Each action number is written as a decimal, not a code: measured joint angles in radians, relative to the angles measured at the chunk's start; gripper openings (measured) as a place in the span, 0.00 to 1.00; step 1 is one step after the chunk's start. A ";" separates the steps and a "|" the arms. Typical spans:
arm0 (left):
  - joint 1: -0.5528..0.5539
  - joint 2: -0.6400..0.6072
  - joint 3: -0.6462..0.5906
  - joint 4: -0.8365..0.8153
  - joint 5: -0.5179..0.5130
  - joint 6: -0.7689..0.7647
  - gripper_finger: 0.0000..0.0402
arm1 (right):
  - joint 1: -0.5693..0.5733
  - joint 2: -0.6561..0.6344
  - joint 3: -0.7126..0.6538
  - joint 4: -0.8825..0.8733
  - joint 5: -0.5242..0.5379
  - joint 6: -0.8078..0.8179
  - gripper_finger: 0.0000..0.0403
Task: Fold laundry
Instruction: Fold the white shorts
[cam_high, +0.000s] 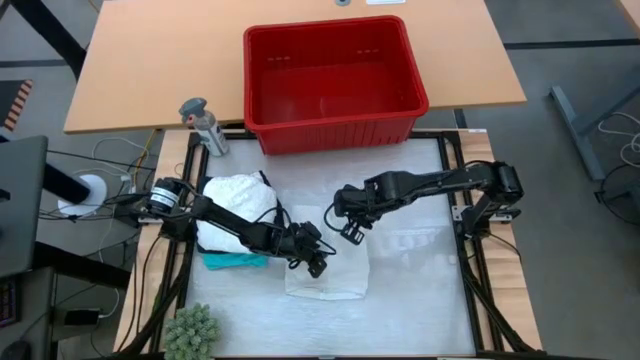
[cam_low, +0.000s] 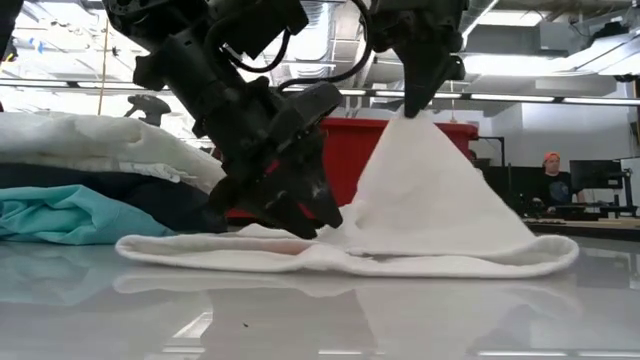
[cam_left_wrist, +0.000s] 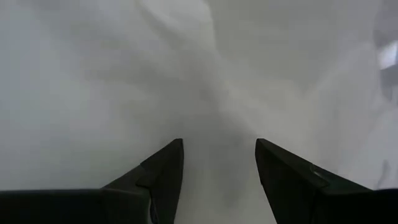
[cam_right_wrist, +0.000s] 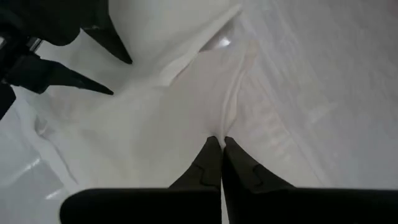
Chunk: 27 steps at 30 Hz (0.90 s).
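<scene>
Left gripper (cam_high: 316, 258) on my console sits low over the white garment (cam_high: 330, 268), fingers (cam_left_wrist: 163, 168) spread apart with bare cloth showing in the gap between them; nothing is clamped. From table height I see it low over the middle of that garment, just beside the fold that rises toward the other arm. Behind and to the outer side of this gripper I note the laundry pile: a white bundle (cam_high: 235, 205) on top, a dark garment (cam_low: 150, 200) under it, and a teal garment (cam_high: 235, 261) at the bottom, its edge poking out just beside the left arm.

Moving right, the white garment lies flat on the glossy work surface (cam_high: 420, 290) between the two grippers, one corner drawn up into a peak.

Right gripper (cam_high: 350, 232) stands above that peak with its fingers (cam_right_wrist: 208, 163) closed together on a pinch of the white garment; the cloth hangs from it in a tent shape down to the surface. It is near the left gripper but apart from it.

Beyond both grippers, the red basket (cam_high: 335, 125) rests on the wooden table, well apart from the garment. A small green plant (cam_high: 192, 330) sits at the near left corner.
</scene>
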 joint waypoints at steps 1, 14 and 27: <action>0.000 0.000 0.000 -0.001 -0.010 0.000 0.47 | -0.006 0.000 0.003 -0.001 -0.006 -0.006 0.06; 0.011 0.091 0.006 0.098 -0.031 -0.072 0.47 | -0.023 0.000 0.025 -0.060 -0.111 -0.053 0.06; 0.059 0.089 0.005 0.105 -0.064 -0.109 0.47 | 0.007 -0.001 0.053 -0.206 -0.104 -0.077 0.06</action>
